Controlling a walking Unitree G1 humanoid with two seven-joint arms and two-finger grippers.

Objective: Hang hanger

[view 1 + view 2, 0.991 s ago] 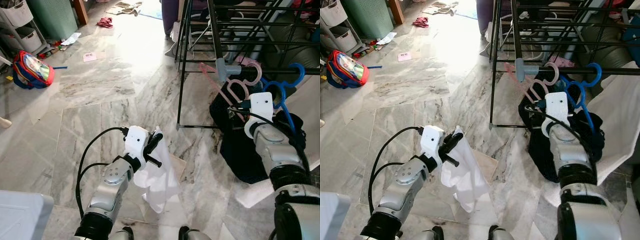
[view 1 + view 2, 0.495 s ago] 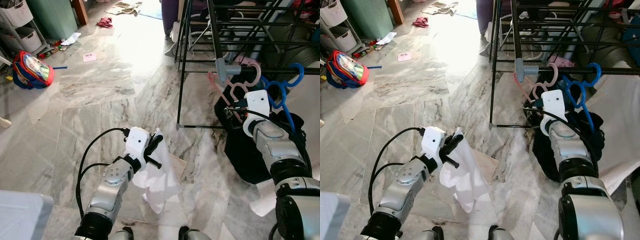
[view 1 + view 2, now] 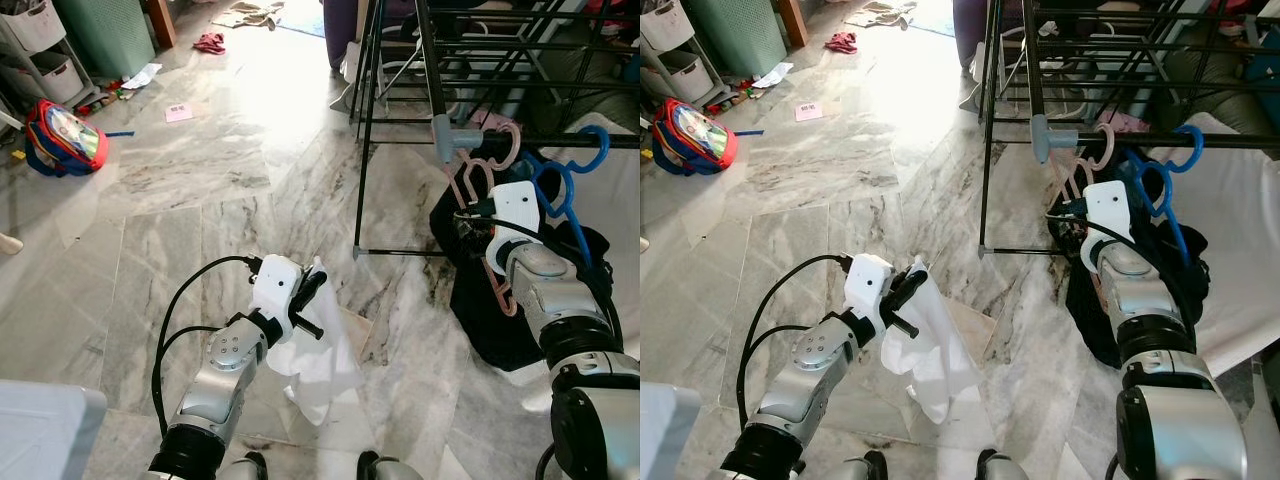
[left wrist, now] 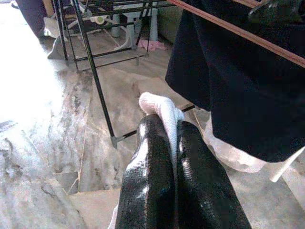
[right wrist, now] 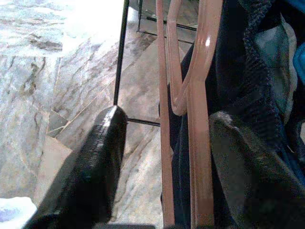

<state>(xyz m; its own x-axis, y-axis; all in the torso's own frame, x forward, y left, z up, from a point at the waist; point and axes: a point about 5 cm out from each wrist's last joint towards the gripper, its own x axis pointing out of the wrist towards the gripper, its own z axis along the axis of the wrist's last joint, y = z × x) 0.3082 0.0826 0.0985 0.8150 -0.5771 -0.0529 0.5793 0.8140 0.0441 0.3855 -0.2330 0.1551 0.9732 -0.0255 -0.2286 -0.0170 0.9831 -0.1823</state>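
At drying rack: pink hanger hooked on rail, right jaws open around it

Beside black drying rack (image 3: 400,90), on marble floor (image 3: 200,200). Pink hanger (image 3: 478,180) hooked over rack's horizontal rail next to grey joint clip (image 3: 441,138), body hanging down against dark garment (image 3: 480,300). Blue hanger (image 3: 570,190) on same rail, just beside pink one on robot's right. Right gripper (image 5: 162,157) raised at rack, jaws spread wide, pink hanger bars running between fingers (image 5: 95,162), not pinched; other finger against dark garment. Left gripper (image 4: 174,167) held high over floor, well apart from rack, jaws closed tight on white cloth (image 3: 320,360); cloth bunched between fingers (image 4: 147,171), rest draped down below wrist. White fabric (image 3: 1230,260) spread under rack at right. Clutter at far left: colourful bag (image 3: 65,138), white storage cart (image 3: 45,50), green bin (image 3: 105,35), red cloth (image 3: 210,43) and pink paper (image 3: 180,114) on floor.
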